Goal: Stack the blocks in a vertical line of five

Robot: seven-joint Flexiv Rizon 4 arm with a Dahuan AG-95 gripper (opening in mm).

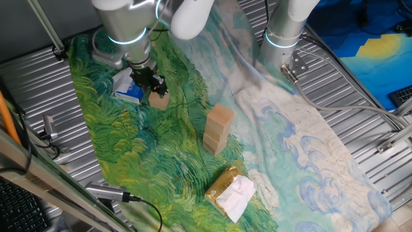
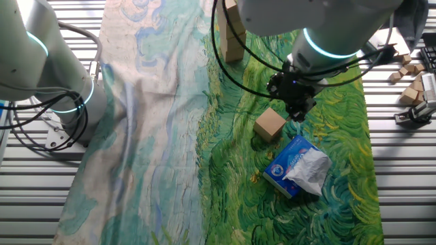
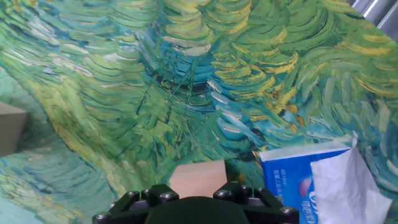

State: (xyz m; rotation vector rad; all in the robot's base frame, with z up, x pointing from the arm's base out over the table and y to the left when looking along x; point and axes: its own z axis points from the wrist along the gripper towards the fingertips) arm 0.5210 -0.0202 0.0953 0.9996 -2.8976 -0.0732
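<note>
Painted in green and blue swirls, a cloth (image 1: 302, 148) is covering the ribbed metal table (image 1: 360, 84) where a robot arm is working at a block-stacking job. Its gripper (image 1: 153, 84) is hanging just above a loose wooden block (image 1: 159, 101), which is sitting on the green part of the cloth directly beneath the hand and a little forward of it; the hand view is showing only the block's top edge poking out past the gripper body. The fingers are parted. Just beside the block, a blue-and-white packet (image 2: 298, 165) is lying close enough to crowd a descent. Well apart, toward the cloth's middle, a short stack (image 1: 217, 129) of blocks is standing and leaning slightly. A yellow-and-white packet (image 1: 230, 191) is resting nearer the cloth's edge. No containers are showing.
</note>
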